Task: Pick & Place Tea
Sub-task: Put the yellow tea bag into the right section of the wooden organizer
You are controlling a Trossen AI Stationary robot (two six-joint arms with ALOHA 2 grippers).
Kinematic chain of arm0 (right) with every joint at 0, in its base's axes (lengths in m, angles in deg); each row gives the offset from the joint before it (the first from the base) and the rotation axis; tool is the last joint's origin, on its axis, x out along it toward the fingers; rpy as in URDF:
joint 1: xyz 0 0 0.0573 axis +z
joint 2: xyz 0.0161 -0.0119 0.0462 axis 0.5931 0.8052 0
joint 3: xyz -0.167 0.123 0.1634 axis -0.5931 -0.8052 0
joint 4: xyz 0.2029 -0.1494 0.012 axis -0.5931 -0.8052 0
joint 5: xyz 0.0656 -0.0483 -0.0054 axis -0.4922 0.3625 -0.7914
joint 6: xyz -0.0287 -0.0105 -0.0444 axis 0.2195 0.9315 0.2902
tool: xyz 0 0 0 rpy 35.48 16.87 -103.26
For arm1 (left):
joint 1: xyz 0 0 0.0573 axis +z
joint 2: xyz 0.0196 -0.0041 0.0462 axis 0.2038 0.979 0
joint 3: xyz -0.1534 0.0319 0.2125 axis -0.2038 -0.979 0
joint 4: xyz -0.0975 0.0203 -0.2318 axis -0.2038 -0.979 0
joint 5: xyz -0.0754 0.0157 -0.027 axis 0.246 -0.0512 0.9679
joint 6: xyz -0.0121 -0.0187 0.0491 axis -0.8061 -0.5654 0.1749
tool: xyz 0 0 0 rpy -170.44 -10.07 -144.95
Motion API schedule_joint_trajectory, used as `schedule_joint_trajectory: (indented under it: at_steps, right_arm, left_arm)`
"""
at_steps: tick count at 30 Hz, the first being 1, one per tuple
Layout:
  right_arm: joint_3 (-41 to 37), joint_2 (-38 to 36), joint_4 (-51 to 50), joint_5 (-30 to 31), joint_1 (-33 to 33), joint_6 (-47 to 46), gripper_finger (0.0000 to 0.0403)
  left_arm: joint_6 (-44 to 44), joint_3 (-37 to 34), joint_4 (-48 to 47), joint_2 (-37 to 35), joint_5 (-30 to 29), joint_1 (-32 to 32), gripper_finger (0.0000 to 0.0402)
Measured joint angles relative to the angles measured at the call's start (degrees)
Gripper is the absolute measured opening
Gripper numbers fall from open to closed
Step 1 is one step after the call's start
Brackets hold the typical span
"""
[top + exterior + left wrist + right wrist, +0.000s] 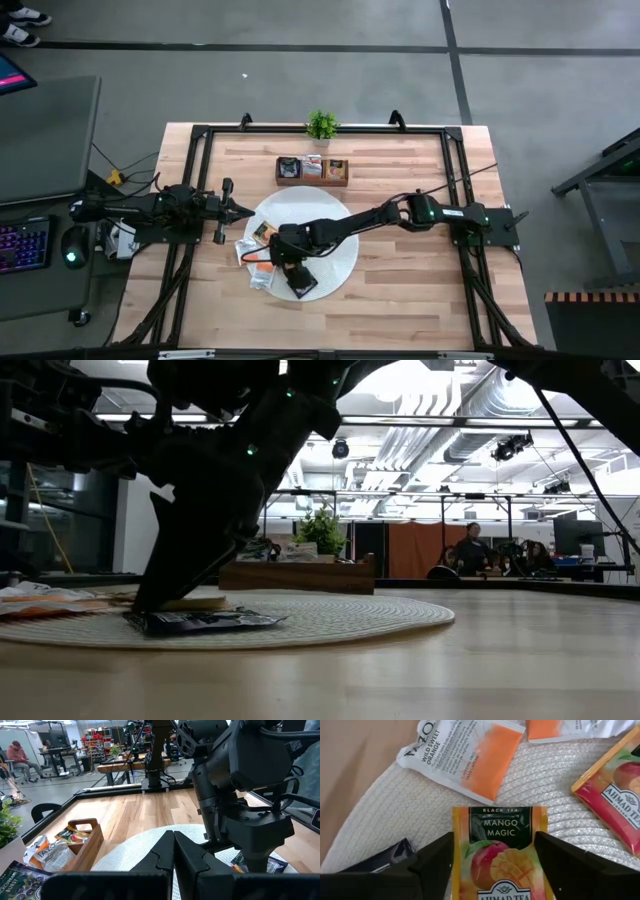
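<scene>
Several tea sachets lie flat on the round white woven mat (pixel 335 215). My right gripper (pixel 494 862) is open and slants down over the mat's left part (pixel 278 264). Its fingers stand on either side of an orange Mango Magic sachet (pixel 500 845). Around it lie a white-and-orange sachet (pixel 462 762), a red-orange sachet (pixel 615 795) and a black sachet (pixel 200 622). My left gripper (pixel 172 851) is shut, level and holds nothing; it stays at the mat's left edge (pixel 243 210). My right gripper comes slanting down from the table's right, with one finger (pixel 432 862) at each side edge of the Mango Magic sachet (pixel 462 855). The sachet lies flat on the mat. Whether the fingers touch it, I cannot tell.
The brown wooden tray (pixel 312 172) with sachets in its compartments stands behind the mat, and a small green plant (pixel 321 125) stands at the far edge. More white sachets (pixel 252 252) lie over the mat's left rim. A black frame rail (pixel 320 130) runs round the tabletop.
</scene>
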Motion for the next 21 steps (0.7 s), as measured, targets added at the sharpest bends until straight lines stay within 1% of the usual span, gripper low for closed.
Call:
schedule_joint_trajectory:
  at_steps: [17,21]
  right_arm:
    - [-0.07,0.09,0.21,0.91,-0.05,-0.15,0.0111]
    - [-0.09,0.09,0.22,2.01,-0.05,-0.17,0.0068]
  left_arm:
    - [0.00,0.00,-0.01,0.00,0.00,0.00,0.0001]
    - [-0.02,0.00,0.00,0.00,0.00,0.01,0.0001]
